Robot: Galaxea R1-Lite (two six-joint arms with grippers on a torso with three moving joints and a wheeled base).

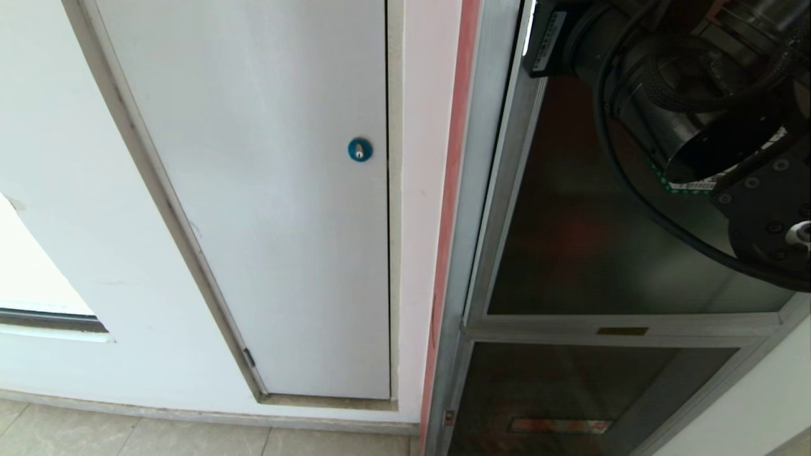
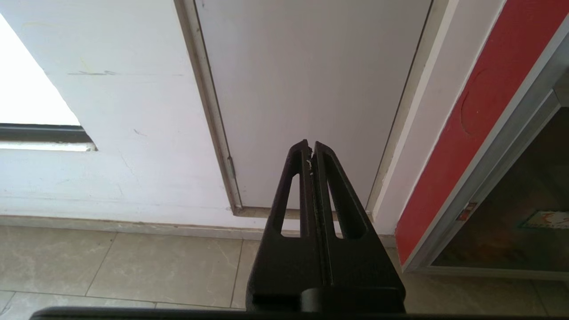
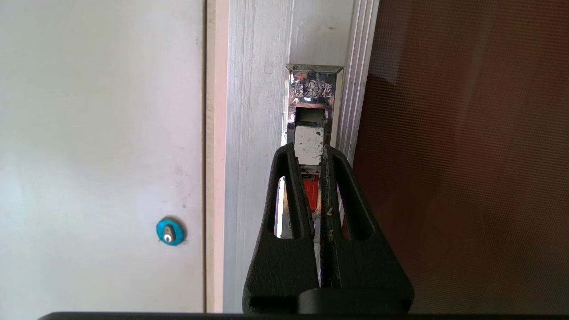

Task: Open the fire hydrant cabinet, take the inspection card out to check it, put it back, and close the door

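1. Right gripper has its fingers pinched on the small metal latch tab set in the chrome handle plate on the left-hand frame of the door; the pads sit on either side of the tab, so the grip looks made, though how firm it is cannot be told.
2. Seen from the right wrist, the latch plate runs upright along the silver frame, its long axis vertical, and the tab lies straight ahead of the fingertips, touching them.
3. Behind the dark glass the fire hydrant cabinet is shut; a dull red glow shows through, and the card is visible low down.
4. Judged from this, the door has not yet swung, and the coming pull must draw the tab out from the frame, toward the robot.
5. To the left stands a plain white door with a round blue lock.
6. Left gripper hangs low near the floor, fingers pressed together and empty, well apart from the latch; the right arm is the nearer one.
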